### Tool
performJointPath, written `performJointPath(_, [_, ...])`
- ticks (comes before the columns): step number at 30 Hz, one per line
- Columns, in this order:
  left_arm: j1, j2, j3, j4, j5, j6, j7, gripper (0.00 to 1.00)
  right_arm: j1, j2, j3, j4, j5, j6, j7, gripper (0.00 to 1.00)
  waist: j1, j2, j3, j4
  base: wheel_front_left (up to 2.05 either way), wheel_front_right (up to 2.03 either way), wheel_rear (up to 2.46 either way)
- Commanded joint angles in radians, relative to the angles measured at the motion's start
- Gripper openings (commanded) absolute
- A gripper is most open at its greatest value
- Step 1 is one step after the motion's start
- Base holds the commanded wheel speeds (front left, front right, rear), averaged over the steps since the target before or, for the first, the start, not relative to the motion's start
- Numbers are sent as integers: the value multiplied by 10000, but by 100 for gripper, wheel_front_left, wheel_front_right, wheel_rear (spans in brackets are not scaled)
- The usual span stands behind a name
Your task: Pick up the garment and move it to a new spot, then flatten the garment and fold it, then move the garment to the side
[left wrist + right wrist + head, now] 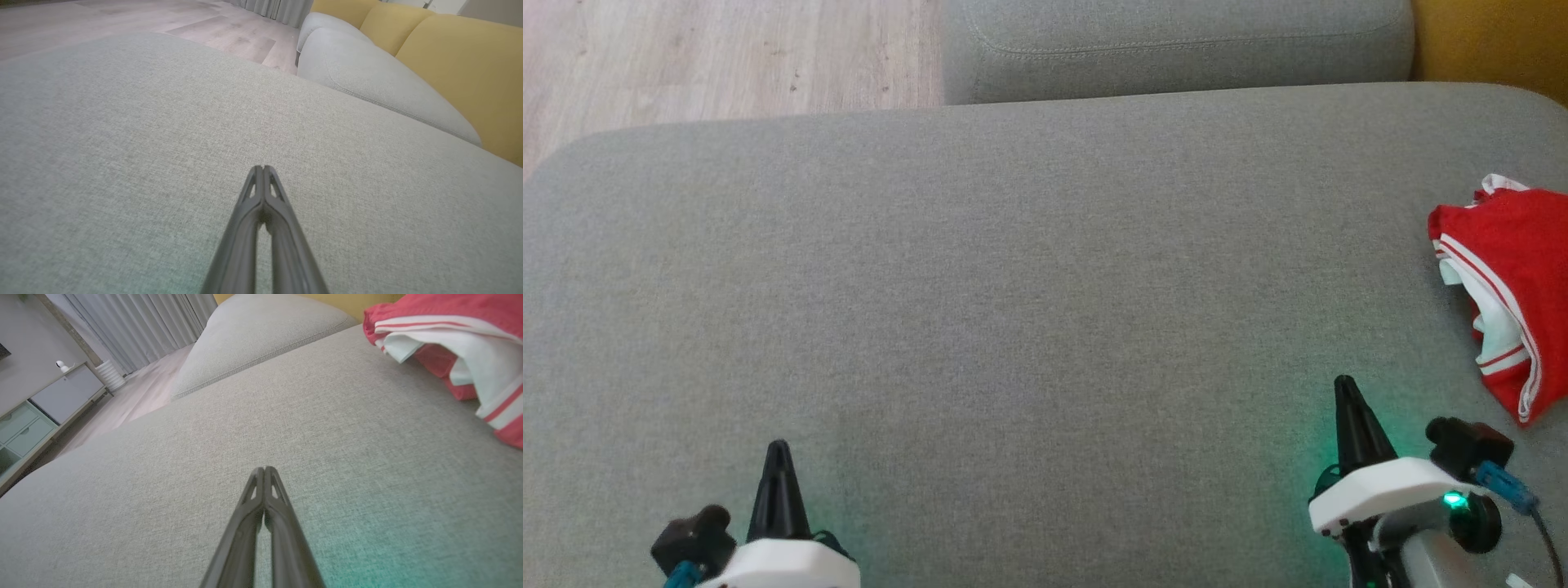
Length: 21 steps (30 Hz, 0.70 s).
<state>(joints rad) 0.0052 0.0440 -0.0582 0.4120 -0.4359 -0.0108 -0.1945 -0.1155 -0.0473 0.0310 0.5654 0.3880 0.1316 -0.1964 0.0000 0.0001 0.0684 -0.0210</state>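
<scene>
Two grippers hang low over the near part of the grey seat cushion (1013, 286), the left gripper (778, 445) toward its left corner and the right gripper (1343, 382) toward its right. Both are clenched tight with nothing between the fingers, and neither touches cloth. The red and white garment (1515, 269) lies bunched at the cushion's right edge, just beyond the right gripper and apart from it.

That layout fits a garment waiting at the cushion's edge to be lifted, and equally one already doubled over and set aside, so which step is in hand cannot be settled. Under either reading the sound practice is the same: keep the closed fingertips off the cushion's weave and clear of the garment's loose striped hem, so nothing snags or drags it.

The head view cuts the garment off at the cushion's right side, and the right wrist view crops it too. Its layers overlap unevenly. Whether that is a rough fold or a crumple, and what kind of garment it is, is hard to tell.
</scene>
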Motion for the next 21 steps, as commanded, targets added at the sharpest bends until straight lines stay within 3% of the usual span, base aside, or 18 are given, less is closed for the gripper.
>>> performJointPath(1, [-392,15,222,-370,-308,-106,57,0,-371,-27,-41,-390,349,-2,57,0,0,-1,-10,3,0,0,0])
performJointPath(21, [-524,23,491,-607,-2377,-304,602,0,-288,-28,-295,-902,2496,-3,607,0,0,-1,-127,41,0,0,0])
